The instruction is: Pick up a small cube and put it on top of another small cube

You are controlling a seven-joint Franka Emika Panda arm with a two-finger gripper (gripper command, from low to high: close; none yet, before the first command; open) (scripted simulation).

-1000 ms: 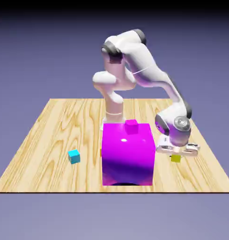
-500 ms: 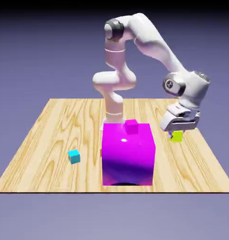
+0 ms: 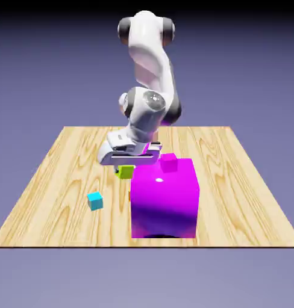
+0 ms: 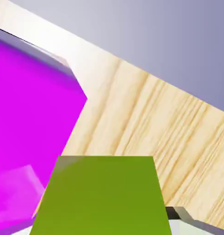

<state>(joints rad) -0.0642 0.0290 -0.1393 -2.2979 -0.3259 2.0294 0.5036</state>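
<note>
One small cube (image 3: pixel 126 171), the yellow-green one, sits clamped between my gripper (image 3: pixel 128 169) fingers, held clear of the table (image 3: pixel 59 174) so it can travel toward the cyan cube (image 3: pixel 95 201) near the front edge.

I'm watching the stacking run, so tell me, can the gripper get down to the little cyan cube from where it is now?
Probably yes: the gripper, shut on the yellow cube, hangs above open wood, and nothing stands between it and the cyan cube.
</note>
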